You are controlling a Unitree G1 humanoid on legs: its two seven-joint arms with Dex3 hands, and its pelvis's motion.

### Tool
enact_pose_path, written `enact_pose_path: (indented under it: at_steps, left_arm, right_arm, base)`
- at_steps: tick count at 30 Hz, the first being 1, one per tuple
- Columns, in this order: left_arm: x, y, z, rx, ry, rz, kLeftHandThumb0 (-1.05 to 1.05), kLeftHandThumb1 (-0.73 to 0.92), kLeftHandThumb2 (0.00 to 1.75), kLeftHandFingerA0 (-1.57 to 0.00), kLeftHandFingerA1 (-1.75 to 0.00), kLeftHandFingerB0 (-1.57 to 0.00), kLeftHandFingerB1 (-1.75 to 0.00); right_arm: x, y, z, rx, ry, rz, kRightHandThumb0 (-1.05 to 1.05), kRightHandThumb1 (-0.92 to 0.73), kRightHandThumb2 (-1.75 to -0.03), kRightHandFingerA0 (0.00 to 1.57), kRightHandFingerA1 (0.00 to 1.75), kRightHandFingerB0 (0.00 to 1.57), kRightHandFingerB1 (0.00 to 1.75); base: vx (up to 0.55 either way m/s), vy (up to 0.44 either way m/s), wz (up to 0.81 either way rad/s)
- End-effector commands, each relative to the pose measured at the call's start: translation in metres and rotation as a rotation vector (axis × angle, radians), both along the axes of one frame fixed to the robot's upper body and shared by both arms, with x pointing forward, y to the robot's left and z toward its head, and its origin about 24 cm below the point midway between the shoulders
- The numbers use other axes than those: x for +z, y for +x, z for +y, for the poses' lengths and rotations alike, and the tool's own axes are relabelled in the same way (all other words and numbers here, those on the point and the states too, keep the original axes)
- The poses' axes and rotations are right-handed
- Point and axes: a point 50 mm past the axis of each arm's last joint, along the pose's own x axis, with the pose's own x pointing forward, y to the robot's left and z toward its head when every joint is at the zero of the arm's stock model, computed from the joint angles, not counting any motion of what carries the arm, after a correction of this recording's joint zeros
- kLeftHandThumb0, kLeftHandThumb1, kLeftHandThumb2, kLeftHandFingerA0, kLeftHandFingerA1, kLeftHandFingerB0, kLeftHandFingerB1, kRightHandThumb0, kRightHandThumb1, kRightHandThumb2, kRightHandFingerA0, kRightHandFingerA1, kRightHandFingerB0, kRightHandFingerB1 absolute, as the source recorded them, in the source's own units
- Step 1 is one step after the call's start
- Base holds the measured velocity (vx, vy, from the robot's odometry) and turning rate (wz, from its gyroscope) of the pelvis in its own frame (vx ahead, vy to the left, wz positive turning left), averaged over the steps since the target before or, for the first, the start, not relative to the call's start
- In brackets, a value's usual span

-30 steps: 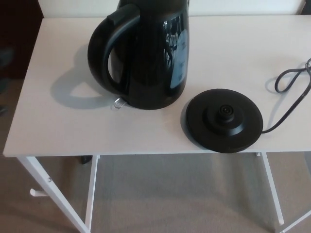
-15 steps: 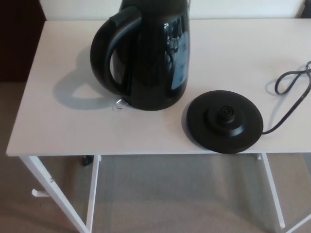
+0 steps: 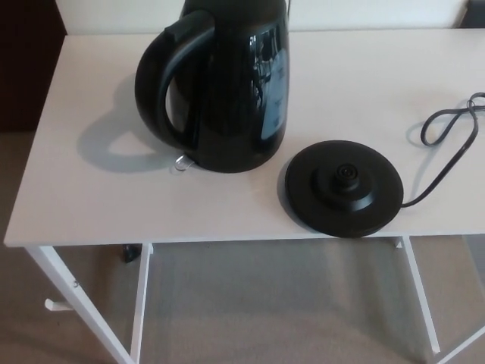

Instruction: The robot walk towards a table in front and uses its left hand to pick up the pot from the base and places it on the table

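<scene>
White table point(image 3: 91, 205), black pot point(image 3: 227, 83) upright beside its base point(image 3: 342, 188), fingers out of view.

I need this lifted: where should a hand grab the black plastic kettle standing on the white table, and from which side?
Grip the looped handle of the black plastic kettle, coming from the robot's left. The handle arches out on that side, with an open gap for fingers, and the kettle stands upright. The round black base lies on its right.
</scene>
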Motion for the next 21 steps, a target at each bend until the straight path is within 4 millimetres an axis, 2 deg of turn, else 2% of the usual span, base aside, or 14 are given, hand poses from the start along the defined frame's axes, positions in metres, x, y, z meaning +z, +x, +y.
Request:
enact_pose_path:
  at_steps: [1,3,4,5,6,7,8,13,14,17,18,19,20,21]
  left_arm:
    - [-0.017,-0.005,0.013,-0.175,0.396,0.001,-0.77,0.54,0.90,0.00,-0.19,0.00,-0.13]
    - [-0.016,-0.010,0.017,-0.162,0.374,0.004,-0.66,0.53,0.73,0.00,-0.15,0.00,-0.12]
    - [-0.015,-0.012,0.019,-0.140,0.350,-0.003,-0.66,0.53,0.73,0.00,-0.15,0.00,-0.12]
    - [-0.012,-0.012,0.021,-0.160,0.374,-0.025,-0.73,0.53,0.90,0.00,-0.20,0.00,-0.16]
    - [-0.011,-0.011,0.021,-0.171,0.391,-0.041,-0.69,0.66,0.61,0.00,-0.23,0.00,-0.14]
    - [-0.011,-0.010,0.021,-0.172,0.398,-0.051,-0.69,0.66,0.61,0.00,-0.23,0.00,-0.14]
    - [-0.010,-0.010,0.021,-0.170,0.396,-0.060,-0.74,0.53,0.89,0.00,-0.21,0.00,-0.14]
    - [-0.008,-0.011,0.019,-0.182,0.402,-0.095,-0.71,0.52,0.88,0.00,-0.23,0.00,-0.15]
    - [-0.008,-0.010,0.020,-0.185,0.404,-0.100,-0.69,0.67,0.60,0.00,-0.25,0.00,-0.14]
    - [-0.009,-0.009,0.021,-0.187,0.414,-0.104,-0.72,0.54,0.76,-0.02,-0.21,0.00,-0.10]
    - [-0.009,-0.008,0.021,-0.186,0.410,-0.107,-0.70,0.66,0.60,0.00,-0.25,0.00,-0.14]
    - [-0.009,-0.008,0.021,-0.186,0.409,-0.109,-0.70,0.66,0.60,0.00,-0.25,0.00,-0.14]
    - [-0.009,-0.008,0.021,-0.184,0.405,-0.108,-0.73,0.52,0.89,0.00,-0.23,0.00,-0.15]
    - [-0.008,-0.008,0.022,-0.184,0.398,-0.108,-0.66,0.65,0.63,0.00,-0.21,0.00,-0.11]
  right_arm:
    - [0.005,-0.002,-0.010,-0.088,0.026,-0.041,-0.32,0.15,-0.68,0.87,0.81,0.82,0.79]
    - [0.007,0.000,-0.011,-0.135,0.056,-0.076,-0.30,0.17,-0.66,0.87,0.82,0.83,0.80]
    - [0.007,0.001,-0.011,-0.162,0.071,-0.094,-0.30,0.17,-0.66,0.87,0.82,0.83,0.80]
    - [0.009,0.002,-0.013,-0.196,0.063,-0.122,-0.31,0.17,-0.67,0.88,0.83,0.83,0.81]
    - [0.010,0.002,-0.014,-0.214,0.054,-0.136,-0.32,0.17,-0.68,0.89,0.84,0.84,0.81]
    - [0.010,0.002,-0.015,-0.221,0.050,-0.140,-0.32,0.17,-0.68,0.89,0.84,0.84,0.81]
    - [0.011,0.001,-0.016,-0.229,0.045,-0.143,-0.32,0.17,-0.68,0.90,0.84,0.85,0.82]
    - [0.012,-0.001,-0.019,-0.255,0.047,-0.153,-0.31,0.17,-0.67,0.91,0.84,0.86,0.82]
    - [0.012,-0.001,-0.019,-0.262,0.054,-0.156,-0.31,0.18,-0.67,0.91,0.84,0.86,0.82]
    - [0.012,0.001,-0.019,-0.275,0.059,-0.170,-0.31,0.18,-0.67,0.92,0.84,0.86,0.82]
    - [0.012,0.001,-0.020,-0.286,0.063,-0.178,-0.30,0.18,-0.67,0.93,0.85,0.88,0.83]
    - [0.013,0.001,-0.020,-0.291,0.065,-0.182,-0.30,0.18,-0.67,0.93,0.85,0.88,0.83]
    - [0.013,0.001,-0.020,-0.312,0.066,-0.196,-0.30,0.19,-0.67,0.95,0.86,0.88,0.84]
    - [0.013,0.001,-0.021,-0.348,0.079,-0.220,-0.28,0.21,-0.66,0.98,0.88,0.91,0.85]
  base:
    - [0.00,0.000,0.00]
    - [0.00,0.000,0.00]
    - [0.00,0.000,0.00]
    - [0.00,0.000,0.00]
    - [0.00,0.000,0.00]
    - [0.00,0.000,0.00]
    - [0.00,0.000,0.00]
    - [0.00,0.000,0.00]
    - [0.00,0.000,0.00]
    - [0.00,0.000,0.00]
    - [0.00,0.000,0.00]
    - [0.00,0.000,0.00]
    - [0.00,0.000,0.00]
    - [0.00,0.000,0.00]
